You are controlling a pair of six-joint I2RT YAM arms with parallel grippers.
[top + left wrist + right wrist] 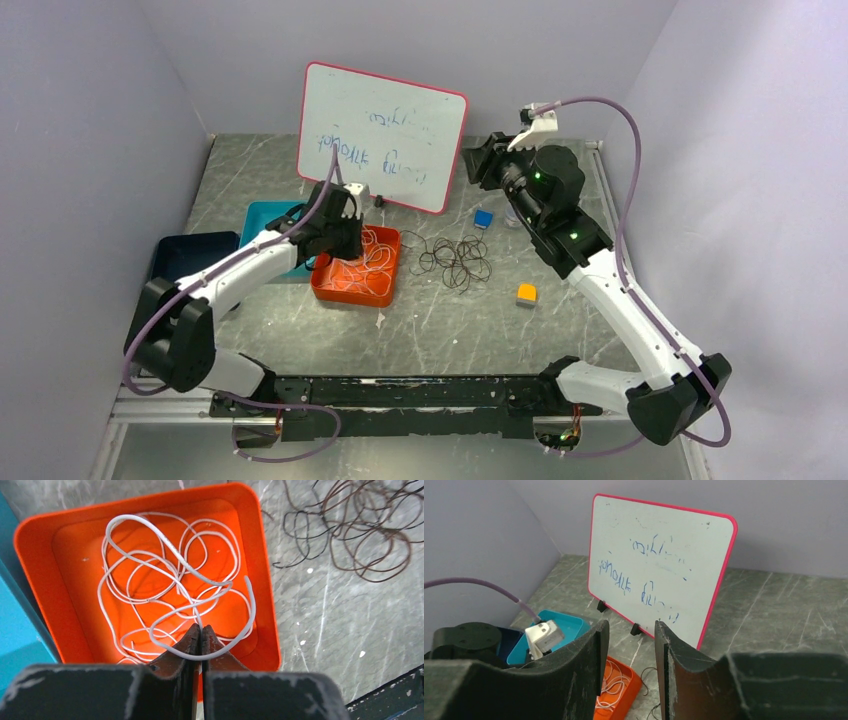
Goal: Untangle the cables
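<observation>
A white cable lies in loose loops in an orange tray. My left gripper hangs over the tray's near side, shut on a strand of the white cable; one loop drapes over its fingers. From above, the left gripper is over the orange tray. Dark brown and black cables lie tangled on the table right of the tray and show in the left wrist view. My right gripper is raised at the back right, open and empty.
A pink-rimmed whiteboard stands at the back. A teal tray and a dark blue bin sit left of the orange tray. A blue cube and an orange cube lie near the dark cables.
</observation>
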